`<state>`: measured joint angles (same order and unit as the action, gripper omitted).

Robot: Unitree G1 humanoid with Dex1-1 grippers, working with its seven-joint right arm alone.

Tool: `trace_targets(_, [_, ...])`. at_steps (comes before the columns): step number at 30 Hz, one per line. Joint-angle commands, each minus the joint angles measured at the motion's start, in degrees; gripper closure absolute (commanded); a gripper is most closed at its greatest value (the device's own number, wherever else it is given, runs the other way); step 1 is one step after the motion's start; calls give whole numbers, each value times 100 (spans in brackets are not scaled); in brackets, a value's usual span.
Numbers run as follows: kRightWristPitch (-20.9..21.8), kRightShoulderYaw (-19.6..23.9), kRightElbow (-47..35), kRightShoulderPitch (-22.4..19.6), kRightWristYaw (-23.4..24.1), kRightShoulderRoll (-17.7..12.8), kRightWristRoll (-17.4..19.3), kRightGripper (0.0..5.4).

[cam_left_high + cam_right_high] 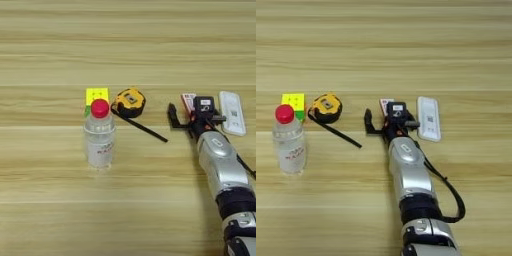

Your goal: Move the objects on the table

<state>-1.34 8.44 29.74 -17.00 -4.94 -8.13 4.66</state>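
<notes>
The silver right forearm (408,175) reaches up from the bottom edge; its claw (378,120) gapes wide.

Table (50,40): light-brown wood w/ darker horizontal grain lines and plank seams. Bottle (100,142): clear, red cap, faint reddish print on the label. Puzzle cube (96,94): yellow top w/ small dark marks, green strip along its lower edge. Tape measure (129,102): yellow body, black rim, grey-ish centre plate; black strap (142,128) trailing from it. Small box (188,101): red and white, mostly hidden behind gripper. Remote-like bar (232,112): white, w/ small grey marks on its face. Right gripper (378,121): black fingers, black housing w/ a white label, orange-red bits at the wrist. Forearm (408,172): silver, black band lower down, black cable along its side
</notes>
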Motion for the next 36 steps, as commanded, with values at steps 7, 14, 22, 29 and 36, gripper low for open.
trace_targets(7, [-19, 51, -177, -413, -37, -69, 59, 143])
trace_targets(14, [-28, 60, -162, -415, -53, -79, 67, 234])
trace_targets(22, [-48, 49, -207, -395, -91, -68, 79, 332])
trace_targets(29, [-332, -392, -1162, 34, -265, 277, 14, 332])
trace_targets(36, [-455, -947, -1190, 222, -279, 748, -182, 332])
